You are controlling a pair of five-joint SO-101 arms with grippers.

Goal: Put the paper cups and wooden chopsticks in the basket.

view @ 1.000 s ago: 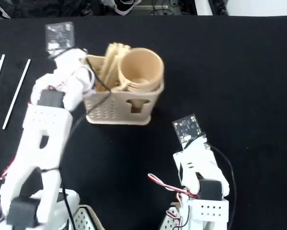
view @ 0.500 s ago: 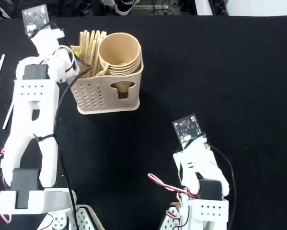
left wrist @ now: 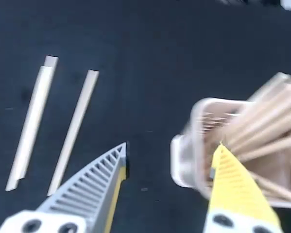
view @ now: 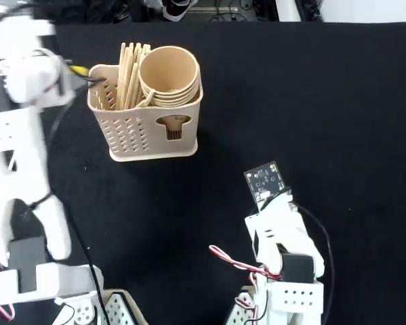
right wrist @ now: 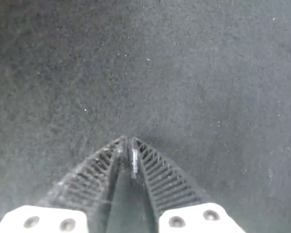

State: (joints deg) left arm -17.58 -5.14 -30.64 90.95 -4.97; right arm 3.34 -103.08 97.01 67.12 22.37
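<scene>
The left claw (left wrist: 172, 145) hangs spread and empty, the basket (left wrist: 183, 160) of wooden chopsticks (left wrist: 266, 131) just beside its yellow finger, while two pale sticks (left wrist: 73, 131) lying beyond its grey finger look light, stiff and thin, best pinched mid-length.

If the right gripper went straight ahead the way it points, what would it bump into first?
Probably just the black table. The right gripper is shut and points down at the bare cloth, with nothing else in its line, though depth is hard to judge.
</scene>
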